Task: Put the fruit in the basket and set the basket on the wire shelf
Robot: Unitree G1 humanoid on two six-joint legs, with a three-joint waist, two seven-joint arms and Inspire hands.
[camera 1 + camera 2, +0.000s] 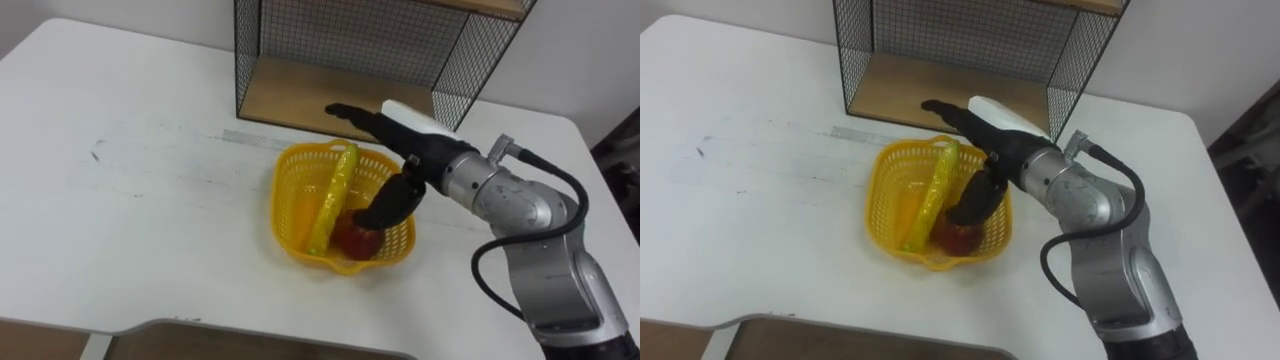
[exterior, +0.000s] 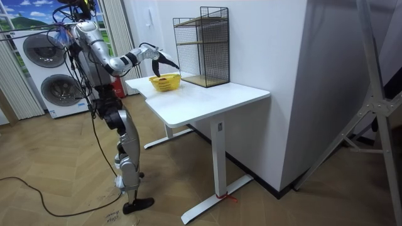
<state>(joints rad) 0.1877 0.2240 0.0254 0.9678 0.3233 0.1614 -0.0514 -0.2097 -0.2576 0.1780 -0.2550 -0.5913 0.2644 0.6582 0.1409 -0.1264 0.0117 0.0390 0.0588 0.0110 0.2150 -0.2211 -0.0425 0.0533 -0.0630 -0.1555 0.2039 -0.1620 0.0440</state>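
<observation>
White table (image 1: 120, 200): black wire shelf with wooden board (image 1: 300, 100) at far edge. Yellow plastic basket (image 1: 290, 215) just before it holds yellow-green banana (image 1: 333, 195) and red apple (image 1: 355, 240). Your right hand (image 1: 405, 145) is above basket, fingers straight, gripping nothing.

Light falls bright and even from above on the white table (image 1: 130, 150), with no hard glare, just a grey shade along its near edge at the bottom of the frame. The yellow basket (image 1: 288, 200) throws a thin, soft shadow round its base, and the right arm lays a pale one on the tabletop at centre right. Inside the wire shelf (image 1: 330, 30), at the top, the wooden board sits dimmer. In the room view the wall (image 2: 270, 44) is evenly lit, the floor (image 2: 50, 163) carries a mild sheen, and soft shade gathers beneath the table at centre.
</observation>
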